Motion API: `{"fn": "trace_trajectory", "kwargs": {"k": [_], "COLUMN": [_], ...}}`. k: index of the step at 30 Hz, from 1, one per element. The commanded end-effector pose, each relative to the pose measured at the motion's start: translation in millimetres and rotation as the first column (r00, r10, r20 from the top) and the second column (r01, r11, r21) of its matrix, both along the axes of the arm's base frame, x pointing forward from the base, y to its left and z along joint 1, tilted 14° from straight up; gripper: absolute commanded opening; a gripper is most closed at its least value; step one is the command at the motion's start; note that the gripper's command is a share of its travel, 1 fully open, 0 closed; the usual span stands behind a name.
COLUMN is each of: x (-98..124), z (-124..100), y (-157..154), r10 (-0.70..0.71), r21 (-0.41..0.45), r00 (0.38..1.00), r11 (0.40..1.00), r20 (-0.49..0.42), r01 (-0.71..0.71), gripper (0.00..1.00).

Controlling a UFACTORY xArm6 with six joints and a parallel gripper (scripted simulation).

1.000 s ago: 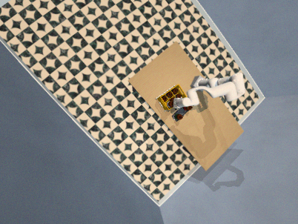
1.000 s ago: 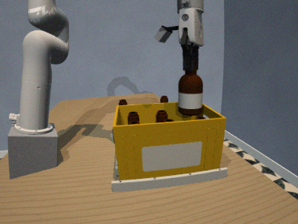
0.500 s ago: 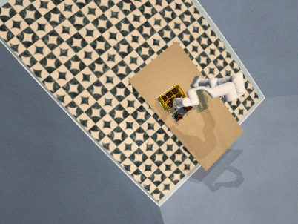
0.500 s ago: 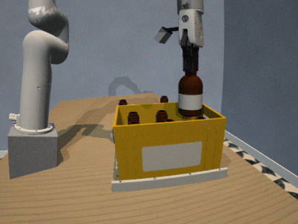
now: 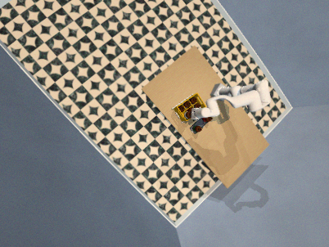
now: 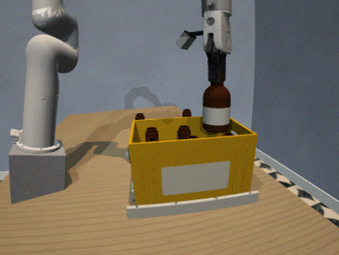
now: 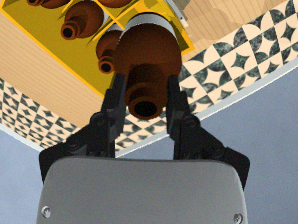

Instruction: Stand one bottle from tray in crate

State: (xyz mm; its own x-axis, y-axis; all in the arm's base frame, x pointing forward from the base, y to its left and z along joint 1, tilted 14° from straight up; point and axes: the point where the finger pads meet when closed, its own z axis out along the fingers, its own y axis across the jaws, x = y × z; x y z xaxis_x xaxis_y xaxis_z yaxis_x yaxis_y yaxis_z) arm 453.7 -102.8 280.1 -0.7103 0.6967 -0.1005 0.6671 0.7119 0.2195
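Observation:
A yellow crate (image 6: 191,165) with a white label stands on the wooden table; it also shows in the top view (image 5: 188,106) and the wrist view (image 7: 80,16). Several brown bottles (image 6: 152,134) stand in its cells. My gripper (image 6: 216,69) is shut on the neck of a brown bottle with a white label (image 6: 217,108), which hangs upright with its base just inside the crate's back right cell. In the wrist view the fingers clasp the bottle's neck (image 7: 144,63). The tray (image 5: 200,124) with remaining bottles lies behind the crate, mostly hidden.
The arm's grey base block (image 6: 37,170) and white column (image 6: 42,84) stand left of the crate. A white strip (image 6: 194,204) lies along the crate's front. The table edge and checkered floor (image 6: 295,181) are at the right.

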Motion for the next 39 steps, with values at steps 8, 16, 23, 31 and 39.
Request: {"fn": "trace_trajectory", "kwargs": {"k": [8,16,23,31,39], "x": [2,3,5,6,8], "z": [-2,-7,-14,-21,-30], "y": [0,0,1,2,3], "r10": [0.000,0.000,0.000,0.000,0.000], "r21": [-0.001,-0.001,-0.001,-0.001,-0.001], "r00": [1.000,1.000,1.000,1.000,1.000], "r11": [1.000,1.000,1.000,1.000,1.000], "r20": [0.005,0.005,0.005,0.005,0.005], "r01": [0.000,0.000,0.000,0.000,0.000], "gripper": [0.00,0.00,0.00,0.00,0.00]}}
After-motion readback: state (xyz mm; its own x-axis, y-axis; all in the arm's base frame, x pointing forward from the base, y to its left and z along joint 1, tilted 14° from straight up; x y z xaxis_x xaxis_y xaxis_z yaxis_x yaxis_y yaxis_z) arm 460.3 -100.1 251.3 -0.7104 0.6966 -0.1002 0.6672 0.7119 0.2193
